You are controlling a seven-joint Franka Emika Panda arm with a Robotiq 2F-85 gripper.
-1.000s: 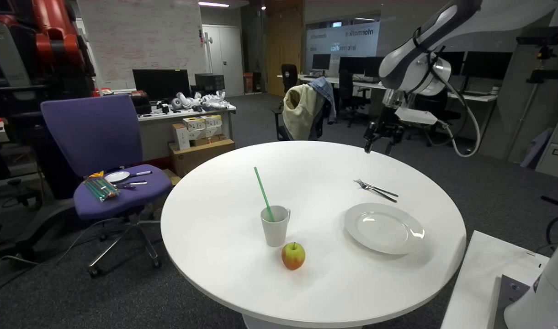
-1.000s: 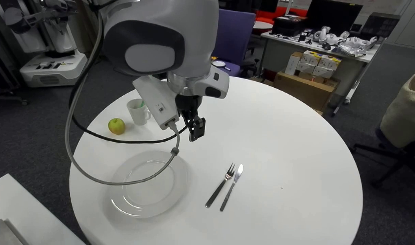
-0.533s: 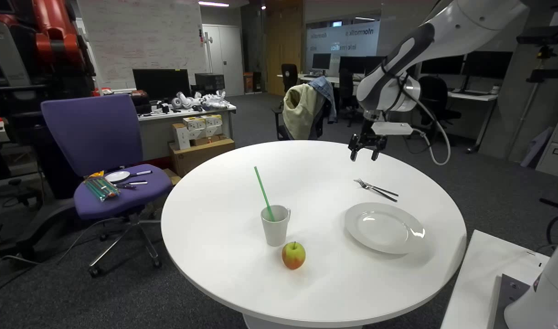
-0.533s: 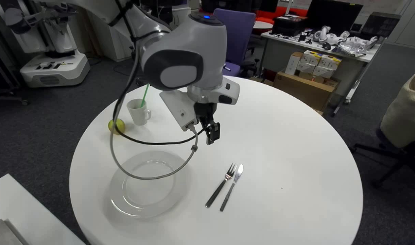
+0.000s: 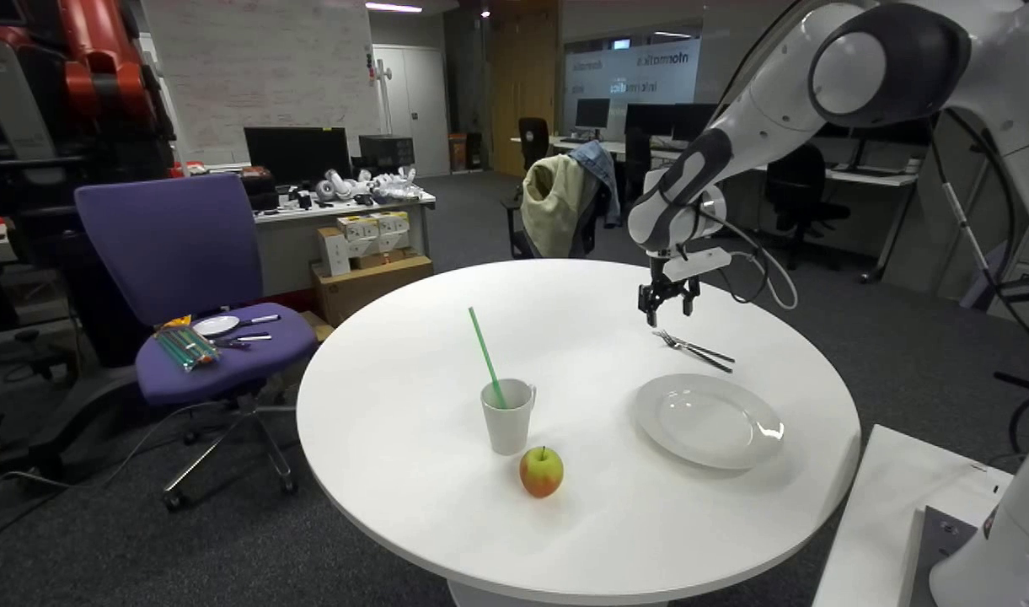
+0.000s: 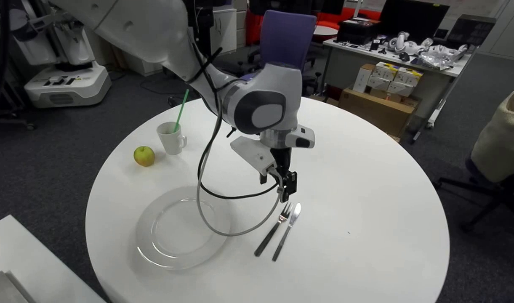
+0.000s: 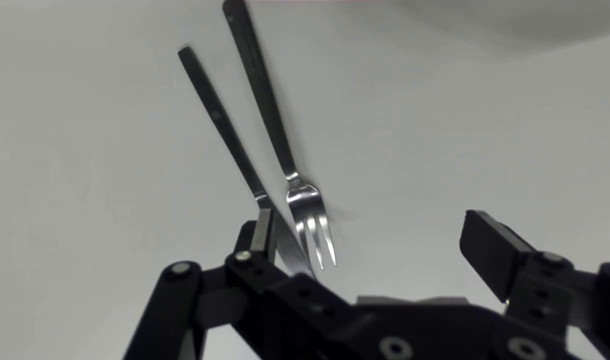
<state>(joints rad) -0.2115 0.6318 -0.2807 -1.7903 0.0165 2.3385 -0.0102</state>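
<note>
My gripper [image 5: 670, 314] is open and empty, pointing down above the white round table [image 5: 396, 379]. It is nearest the metal tips of a fork [image 6: 268, 238] and a knife [image 6: 287, 232], both dark-handled and lying side by side. In the wrist view, the fork [image 7: 305, 197] lies between the fingers [image 7: 369, 217], towards the left one. The left finger covers part of the knife [image 7: 220, 117] blade. A white plate [image 5: 708, 421] lies beside the cutlery. A white mug [image 5: 507, 428] with a green straw [image 5: 485, 350] stands farther off, by a yellow-green and red apple [image 5: 541, 473].
A white stand [image 5: 910, 472] with the arm's base adjoins the table. A purple chair [image 5: 177, 253] holds a small plate, utensils and a straw packet. A chair with coats [image 5: 556, 202] stands behind the table. The arm's cable [image 6: 235, 234] hangs over the plate's edge.
My gripper has come down and moved over the table towards the fork and knife tips, staying open. The table items have not moved.
</note>
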